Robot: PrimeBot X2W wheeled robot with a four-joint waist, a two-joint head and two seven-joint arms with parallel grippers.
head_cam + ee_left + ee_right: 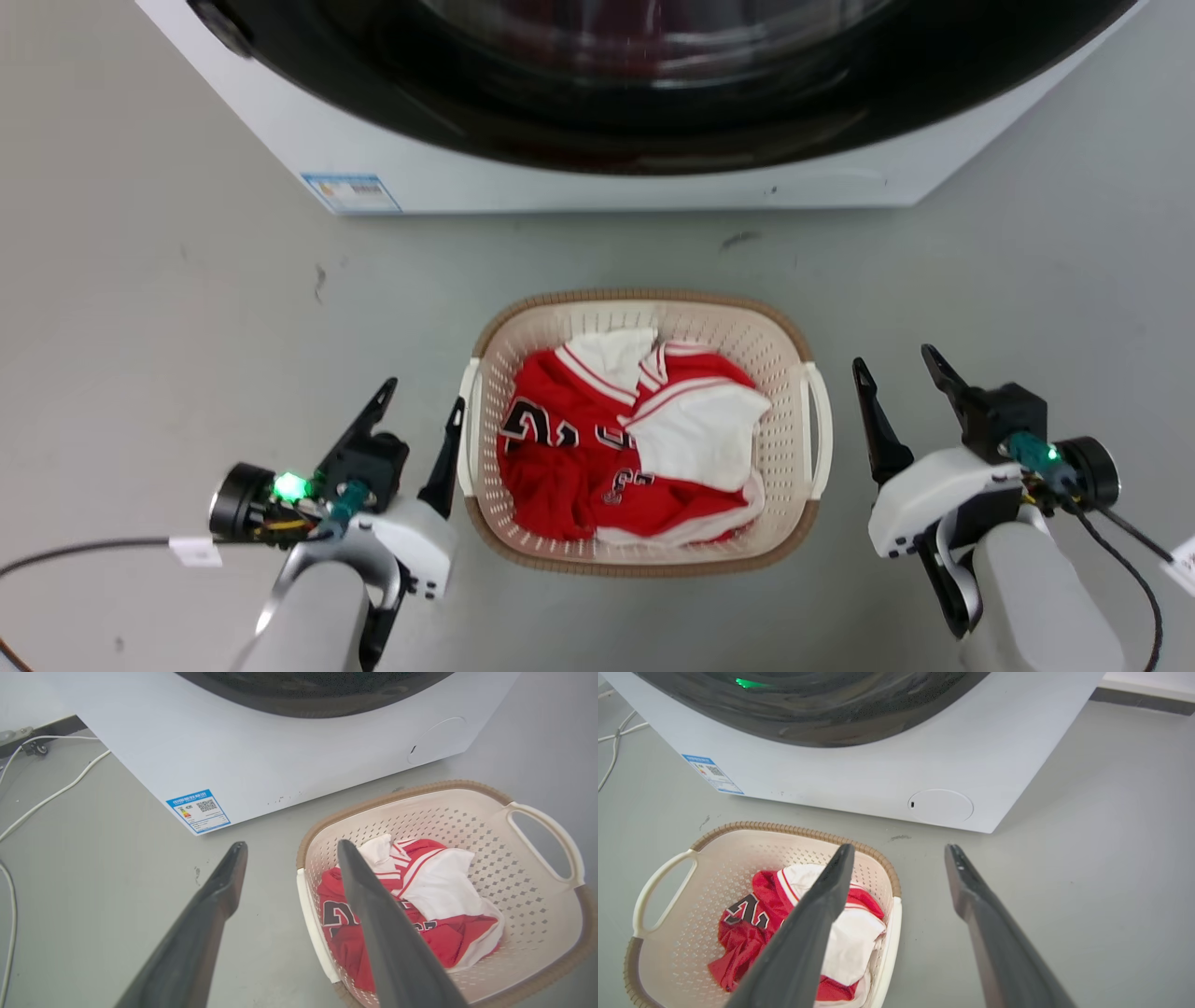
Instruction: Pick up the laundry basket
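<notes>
laundry basket (780, 359) stands on the grey floor (140, 327) between the two grippers, in front of the white washing machine (560, 191), with a red jersey (560, 457) and a white garment (700, 434) heaped inside.

nearest trouble first: neither pincer holds anything. the left gripper (424, 393) is spread wide, its inner finger (446, 457) just beside the basket's left handle (469, 439); whether they touch i cannot tell. the right gripper (892, 357) is spread wide too, near the right handle (823, 420) but apart from it. that uneven gap is, i judge, the main risk: if the sides meet the basket at different instants, the light plastic may slide or turn on the smooth floor and a handle may slip out of reach. the handles are thin loops, so a finger landing outside the loop would close on air or pinch the perforated wall. a lift with one side higher would tip the basket and could spill its load. farther off, the washing machine stands not far beyond the far rim, so a forward shove could knock the basket against it.

pose: the left forearm (313, 616) and right forearm (1046, 597) rise from the bottom of the head view, one on each side, fingers pointing ahead and slightly inward. the wrist views look down into the basket, so i judge both grippers hang above rim height.
</notes>
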